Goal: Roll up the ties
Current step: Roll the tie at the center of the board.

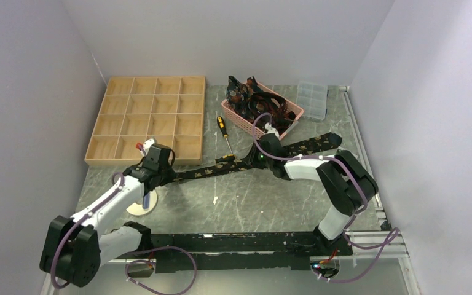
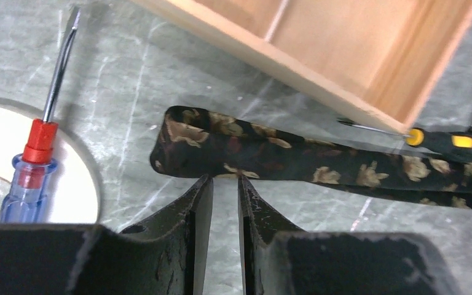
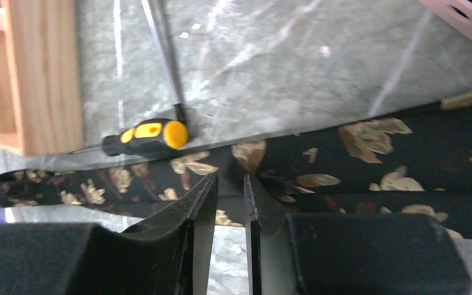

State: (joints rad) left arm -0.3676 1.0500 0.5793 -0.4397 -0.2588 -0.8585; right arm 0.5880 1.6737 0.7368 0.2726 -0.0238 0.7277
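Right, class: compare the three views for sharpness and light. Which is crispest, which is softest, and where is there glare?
Top external: evenly lit, crisp, only faint shadows on the table. Left wrist: tie fairly sharp, white disc bright, nearly washed out. Right wrist: softest, table streaks smeared, tie pattern blurry.

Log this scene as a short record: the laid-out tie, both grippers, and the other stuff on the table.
laid-out tie: flat across the table between the arms, left end folded over
left gripper: jaws slightly apart at the folded end, nothing between
right gripper: tips at the tie's edge, grip unclear
other ties: heaped in pink basket
yellow-black screwdriver: beside the tie
red-blue screwdriver: on white disc
wooden tray: behind the tie's left end
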